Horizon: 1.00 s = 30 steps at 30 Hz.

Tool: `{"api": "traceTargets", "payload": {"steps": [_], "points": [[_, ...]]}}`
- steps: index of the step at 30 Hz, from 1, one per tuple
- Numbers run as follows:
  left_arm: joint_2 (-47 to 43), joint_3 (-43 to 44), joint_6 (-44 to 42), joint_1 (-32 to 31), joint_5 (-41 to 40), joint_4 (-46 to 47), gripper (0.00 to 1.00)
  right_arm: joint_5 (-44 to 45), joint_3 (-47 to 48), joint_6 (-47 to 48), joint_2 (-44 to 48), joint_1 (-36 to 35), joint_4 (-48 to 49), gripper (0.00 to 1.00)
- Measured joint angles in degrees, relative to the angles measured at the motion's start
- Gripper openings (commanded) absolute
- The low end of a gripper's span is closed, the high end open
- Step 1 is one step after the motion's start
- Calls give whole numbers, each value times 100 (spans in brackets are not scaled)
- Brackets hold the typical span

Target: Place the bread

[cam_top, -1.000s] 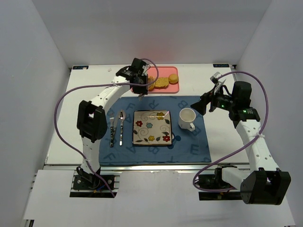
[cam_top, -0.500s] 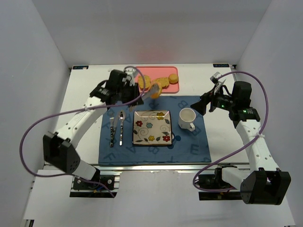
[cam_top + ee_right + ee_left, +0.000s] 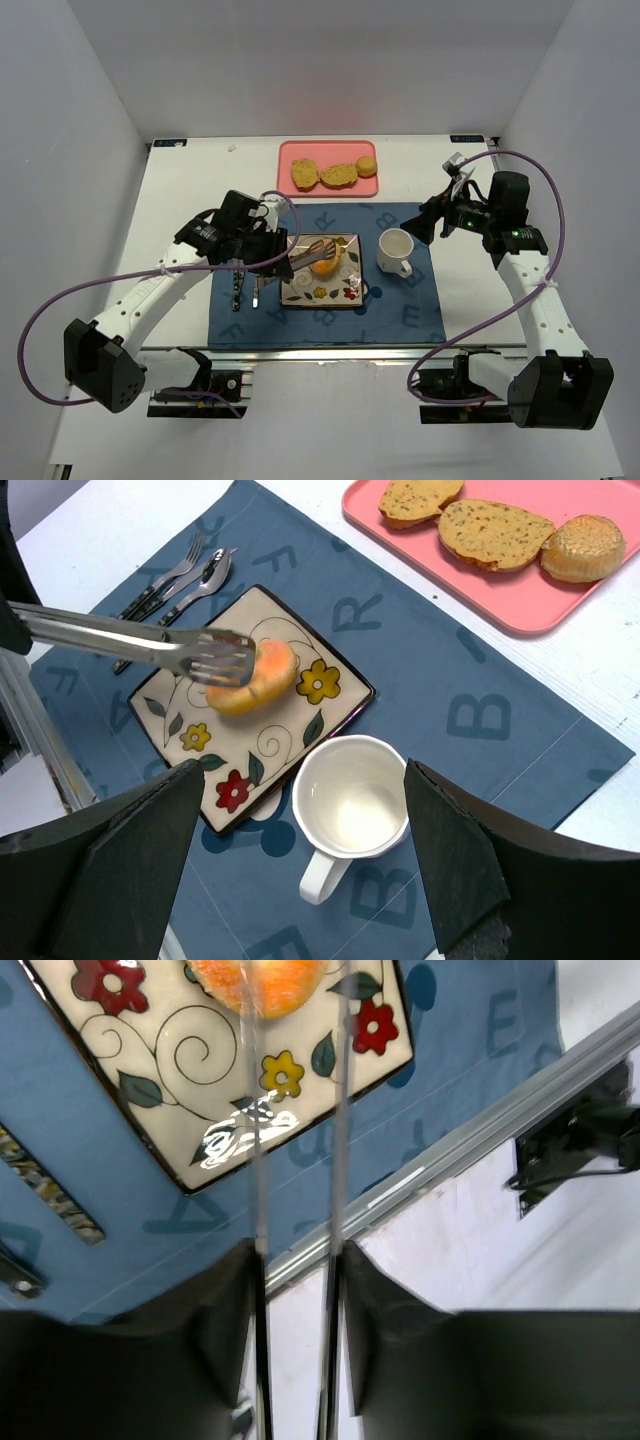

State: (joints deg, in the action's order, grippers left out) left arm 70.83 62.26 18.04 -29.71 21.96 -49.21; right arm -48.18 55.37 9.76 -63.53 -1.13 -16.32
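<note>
A round golden piece of bread (image 3: 331,262) (image 3: 260,673) (image 3: 262,978) lies on or just over the square flowered plate (image 3: 303,291) (image 3: 178,723) (image 3: 140,1055); which of the two I cannot tell. Metal tongs (image 3: 306,256) (image 3: 120,633) (image 3: 337,1150) reach it from the left, their tips at its sides. My left gripper (image 3: 272,244) (image 3: 298,1252) is partly open around the tongs' two arms. My right gripper (image 3: 432,222) (image 3: 303,770) hangs open above the white cup, holding nothing.
A white cup (image 3: 395,250) (image 3: 352,798) stands right of the plate on the blue placemat (image 3: 410,310). Fork (image 3: 237,276) and spoon (image 3: 256,272) lie left of the plate. A pink tray (image 3: 292,152) (image 3: 560,605) at the back holds three more bread pieces.
The left arm swung back from the pink tray toward the near side, carrying the bread in the tongs down over the plate. The right arm stayed put.
</note>
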Motion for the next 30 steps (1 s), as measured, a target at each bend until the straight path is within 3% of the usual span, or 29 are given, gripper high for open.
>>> {"api": "traceTargets", "payload": {"steps": [3, 5, 11, 16, 25, 30], "points": [[-2, 2, -28, -52, -44, -48, 59, -2, 0, -11, 0, 0, 0, 86], [-13, 4, -50, -76, -131, -76, 59, -2, 0, -13, 0, 0, 0, 86], [-7, 350, -125, -79, -356, -177, 47, 0, 0, -13, 0, 0, 0, 86], [356, 1228, -286, -79, -577, 138, 44, 0, 0, -13, 0, 0, 2, 86], [3088, 3484, -1598, -122, -1174, 730, 49, 4, 0, 2, 2, 0, 0, 86], [4157, 3971, -2358, -192, -1488, 879, 56, 7, 0, 37, 9, 2, 0, 86]]}}
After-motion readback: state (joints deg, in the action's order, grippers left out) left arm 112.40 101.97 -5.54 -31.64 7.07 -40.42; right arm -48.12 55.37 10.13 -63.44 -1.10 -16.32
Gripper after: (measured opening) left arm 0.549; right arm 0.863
